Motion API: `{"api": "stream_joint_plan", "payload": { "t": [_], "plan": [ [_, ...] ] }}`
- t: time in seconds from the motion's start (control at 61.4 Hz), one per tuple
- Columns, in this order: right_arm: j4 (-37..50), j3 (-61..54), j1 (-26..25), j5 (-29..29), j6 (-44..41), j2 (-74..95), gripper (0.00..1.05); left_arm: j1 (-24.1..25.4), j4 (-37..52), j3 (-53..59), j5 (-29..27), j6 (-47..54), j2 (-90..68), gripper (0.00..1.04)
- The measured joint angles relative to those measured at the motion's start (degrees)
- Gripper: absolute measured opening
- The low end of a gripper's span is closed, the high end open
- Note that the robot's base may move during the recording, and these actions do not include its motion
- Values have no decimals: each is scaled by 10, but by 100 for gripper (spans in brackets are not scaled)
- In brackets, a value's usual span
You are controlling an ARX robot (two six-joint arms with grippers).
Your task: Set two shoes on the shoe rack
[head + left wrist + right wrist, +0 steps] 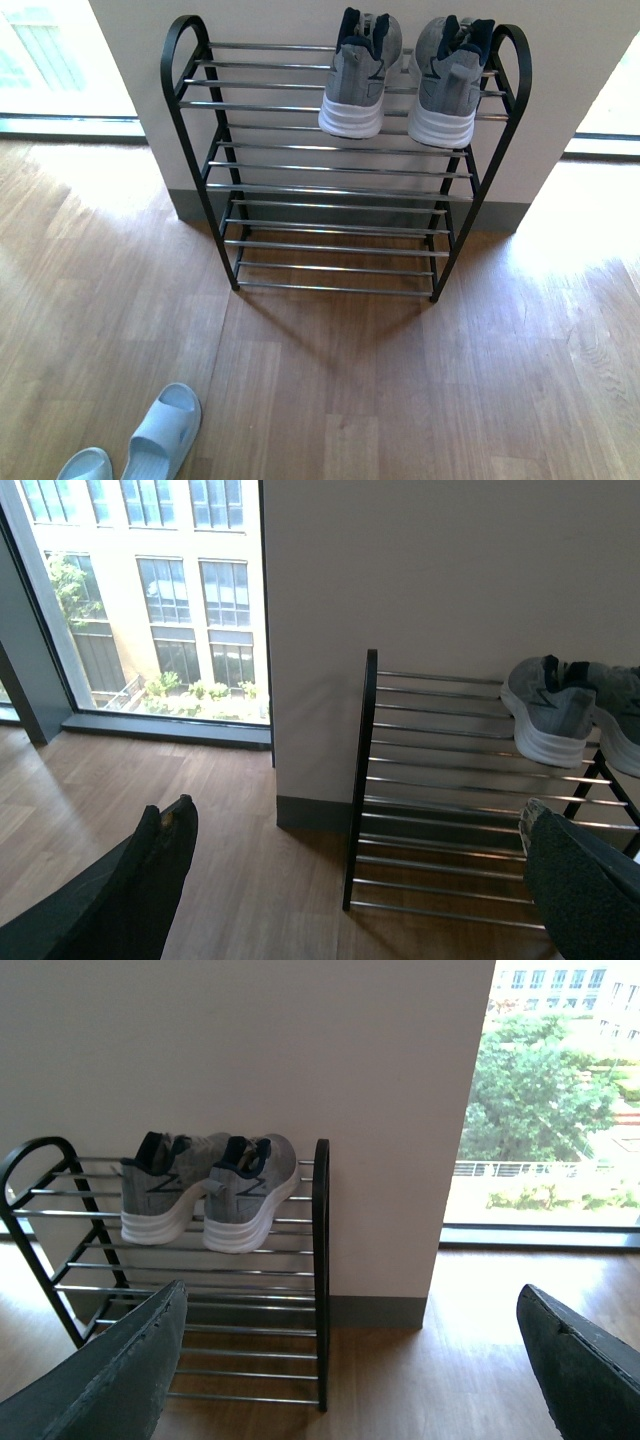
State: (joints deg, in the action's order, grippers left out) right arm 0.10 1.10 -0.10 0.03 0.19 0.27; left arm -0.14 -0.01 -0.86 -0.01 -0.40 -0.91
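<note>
Two grey mesh sneakers (pixel 357 75) (pixel 448 80) with white soles rest side by side on the right half of the top tier of the shoe rack (pixel 300 168). They show again in the left wrist view (pixel 548 706) and the right wrist view (pixel 205 1198). Two pale blue slide sandals (pixel 162 430) (pixel 86 465) lie on the wood floor at the near left. My left gripper (pixel 360 845) and right gripper (pixel 350 1330) both stand open, empty, back from the rack. Neither arm shows in the front view.
The rack (pixel 318 1260) stands against a white wall pillar (pixel 330 20) with a grey skirting. Floor-height windows (pixel 150 590) (pixel 560 1100) flank the pillar. Wood floor (pixel 400 390) stretches between me and the rack.
</note>
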Motion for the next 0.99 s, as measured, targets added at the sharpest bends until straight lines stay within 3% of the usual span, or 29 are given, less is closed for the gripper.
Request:
{"api": "stream_joint_plan", "payload": {
  "t": [0.994],
  "plan": [
    [0,0,0,0,0,0,96,0,0,0,0,0,0,95]
  ]
}}
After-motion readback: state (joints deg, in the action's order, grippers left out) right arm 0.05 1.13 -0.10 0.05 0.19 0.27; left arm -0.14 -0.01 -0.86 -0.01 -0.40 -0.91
